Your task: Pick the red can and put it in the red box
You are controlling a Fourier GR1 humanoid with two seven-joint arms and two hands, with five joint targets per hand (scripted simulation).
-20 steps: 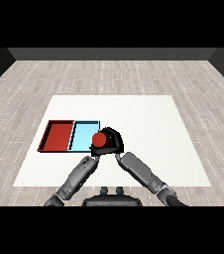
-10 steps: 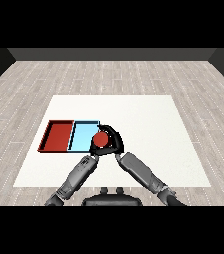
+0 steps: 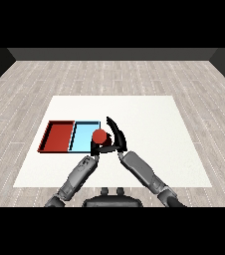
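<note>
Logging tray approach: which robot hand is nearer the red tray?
Left. The left robot hand sits just below the light blue tray neighbouring the red tray; the right robot hand, opened away from the red cylindrical can, is farther right.

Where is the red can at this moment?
In the head view, the red can sits in the left hand, over the light blue tray's right edge.

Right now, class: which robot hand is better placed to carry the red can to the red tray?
The left robot hand: it holds the red can at the light blue tray's right edge, beside the red tray.
</note>
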